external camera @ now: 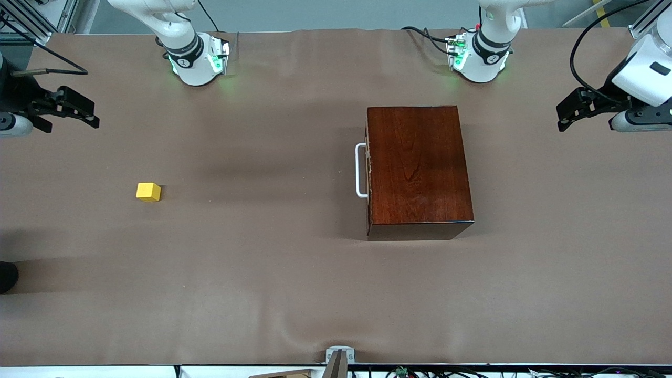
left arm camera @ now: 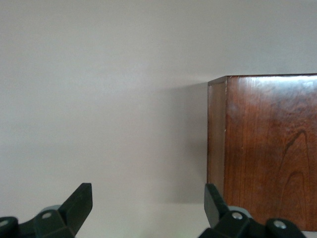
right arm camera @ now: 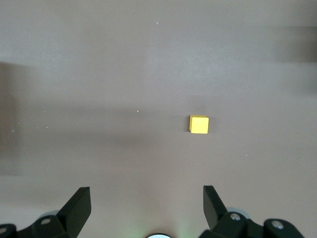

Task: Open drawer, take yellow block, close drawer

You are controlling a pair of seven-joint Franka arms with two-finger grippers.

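The dark reddish-brown box (external camera: 417, 165) stands toward the left arm's end of the table. Its drawer is pushed in, so only the white bar handle (external camera: 361, 170) shows, on the side facing the right arm's end. The yellow block (external camera: 148, 191) lies on the bare table toward the right arm's end, outside the box. My left gripper (external camera: 564, 118) hangs open and empty above the table edge at its own end. Its wrist view (left arm camera: 148, 191) shows a corner of the box (left arm camera: 267, 148). My right gripper (external camera: 93, 116) is open and empty above its own end. Its wrist view (right arm camera: 147, 193) shows the block (right arm camera: 199, 124) on the table.
A brown cloth (external camera: 273, 273) covers the table. The right arm's base (external camera: 197, 60) and the left arm's base (external camera: 480, 58) stand at the table's edge farthest from the front camera. A dark round object (external camera: 6, 275) sits at the table edge at the right arm's end.
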